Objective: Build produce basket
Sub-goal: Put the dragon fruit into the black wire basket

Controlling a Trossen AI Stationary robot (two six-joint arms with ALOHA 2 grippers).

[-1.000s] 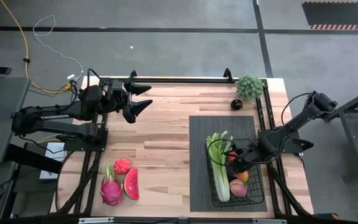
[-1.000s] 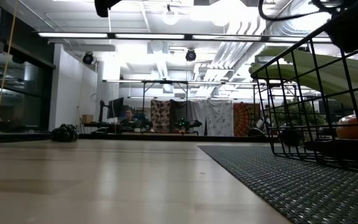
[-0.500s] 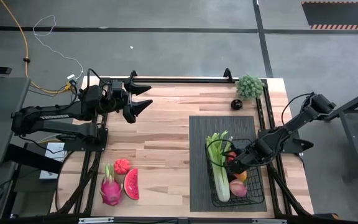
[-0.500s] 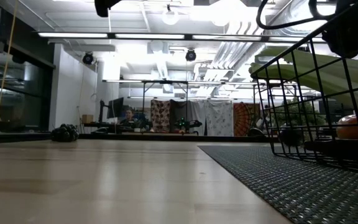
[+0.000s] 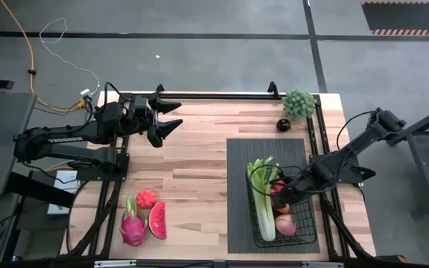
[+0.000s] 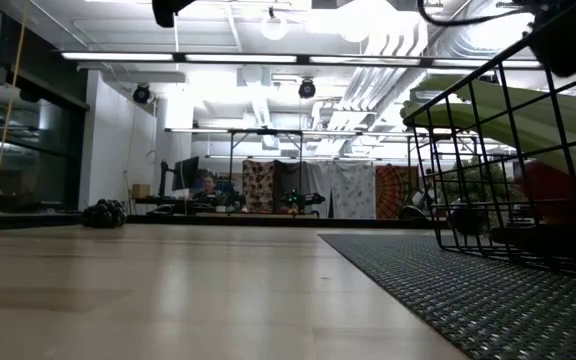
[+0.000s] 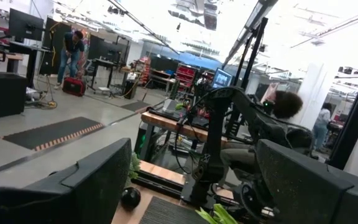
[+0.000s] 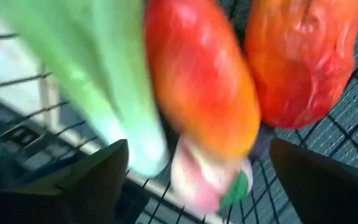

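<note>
**Basket part-filled; right gripper over its load**

High view: your rectangular black wire-mesh basket [image 5: 285,212] sits lower right on the dark grey ribbed mat [image 5: 238,171], holding the green celery bunch [image 5: 261,195]. The right gripper [image 5: 287,195] is over it. The left gripper [image 5: 171,115], upper left, waits with jaws apart.

Right wrist view: fingers spread, nothing gripped, above a red-orange mango [image 8: 201,74].

Judgement: placing step in hand. Next, lift clear and fetch the green bunch, upper right.

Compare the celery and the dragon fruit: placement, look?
The celery lies in the black wire basket on the mat; the dragon fruit lies on bare wood near the table's front left corner. The celery is long and green; the dragon fruit is stubby and pink. Neither gripper holds either.
</note>
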